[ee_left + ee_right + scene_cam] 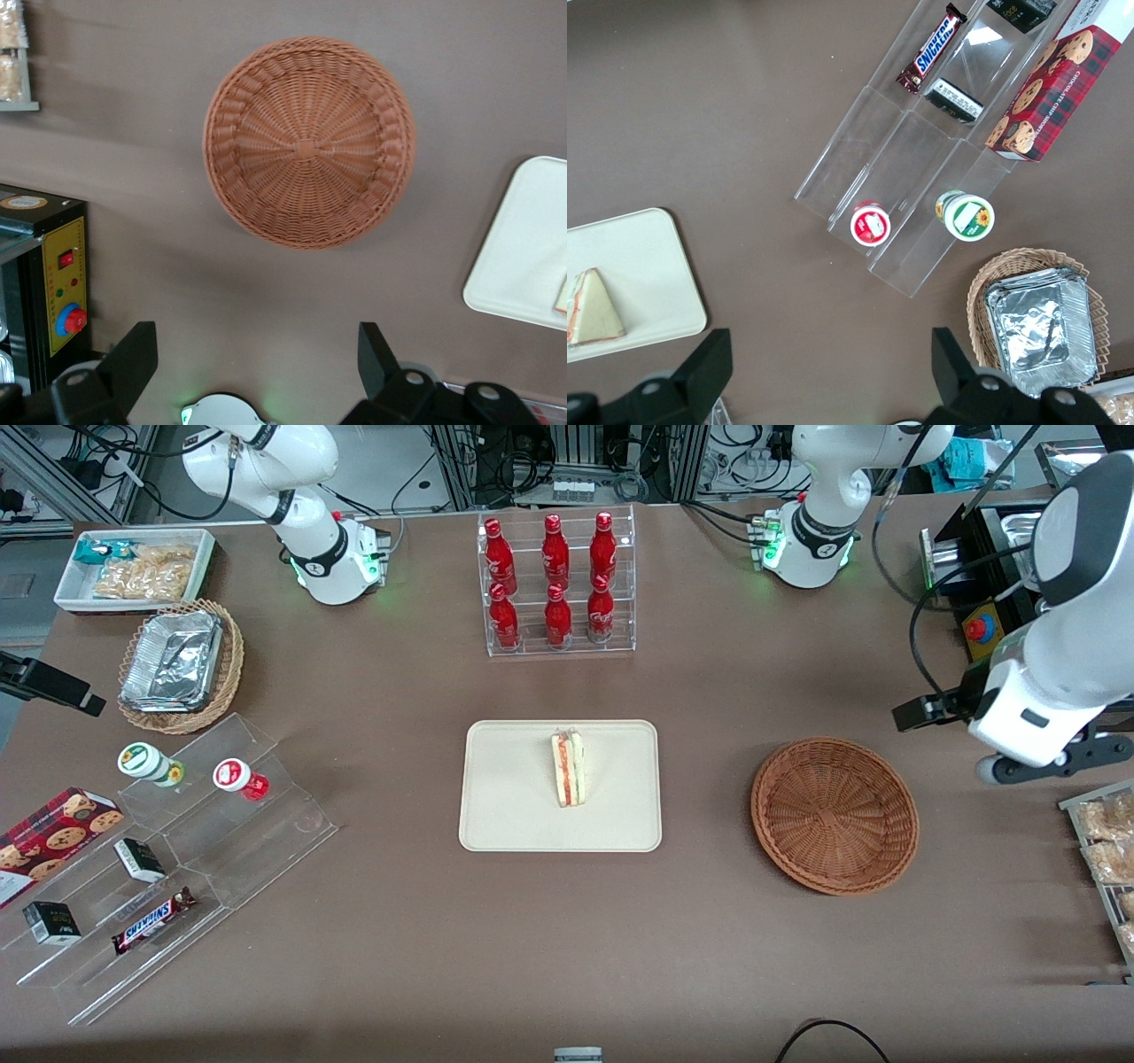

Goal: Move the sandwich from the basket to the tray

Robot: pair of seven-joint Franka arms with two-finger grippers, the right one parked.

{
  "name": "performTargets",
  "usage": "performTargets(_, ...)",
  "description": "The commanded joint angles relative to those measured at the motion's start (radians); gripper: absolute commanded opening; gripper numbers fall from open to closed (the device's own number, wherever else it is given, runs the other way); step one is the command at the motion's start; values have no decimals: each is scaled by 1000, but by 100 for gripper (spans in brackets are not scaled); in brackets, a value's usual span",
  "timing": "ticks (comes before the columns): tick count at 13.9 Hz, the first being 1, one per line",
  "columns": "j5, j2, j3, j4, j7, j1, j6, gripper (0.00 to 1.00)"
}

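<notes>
Front view, item list. Sandwich (568,768): 1 triangular wedge, standing on its edge on the tray (505,797), red-orange and green filling layers facing up toward the camera. Tray: cream-beige, flat on the brown table (691,957), near the table's middle. Basket (834,814): round, reddish-brown wicker, holds nothing, sits on the table beside the tray toward the working arm's end. Gripper (1059,757): raised above the table, off to the working arm's end, clear of the basket rim; in the left wrist view its 2 dark fingers (133,359) stand wide apart with nothing between them, the basket (309,142) in full sight past them. Bottle rack (556,584): clear acrylic, 6 red bottles in 2 rows of 3, farther from the front camera than the tray.
</notes>
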Motion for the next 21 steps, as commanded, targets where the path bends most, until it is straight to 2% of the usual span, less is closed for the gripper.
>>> performTargets(1,-25,-112,-11,-132,60,53,54,100)
performTargets(3,-39,-105,-11,-93,139,92,31,100)
performTargets(9,-36,-71,-20,-37,61,50,8,100)
performTargets(12,-36,-92,-20,-51,47,44,-146,100)
performTargets(16,-38,-223,-21,-270,44,41,30,100)
performTargets(21,-35,-180,-18,-150,47,47,34,100)
